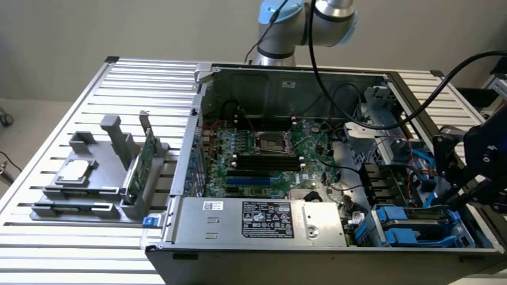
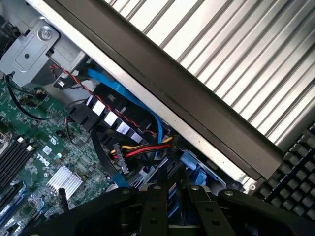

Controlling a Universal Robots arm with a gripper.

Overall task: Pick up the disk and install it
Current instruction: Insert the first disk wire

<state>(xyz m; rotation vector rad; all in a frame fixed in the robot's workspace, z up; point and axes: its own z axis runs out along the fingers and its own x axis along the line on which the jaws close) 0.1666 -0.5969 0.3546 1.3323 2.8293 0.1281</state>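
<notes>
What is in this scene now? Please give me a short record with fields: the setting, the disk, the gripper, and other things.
setting: open computer case on a slatted table
disk: blue-framed, low in the case's bay, at the exterior view's right
gripper: right over the disk's bay; unclear whether it holds the disk
other: grey fixture at the exterior view's left, with a chip and a green card

Pincer (image 1: 457,199) cut off at exterior view's right edge; disk (image 1: 398,230) mostly hidden inside case bay (image 1: 463,240).
</notes>
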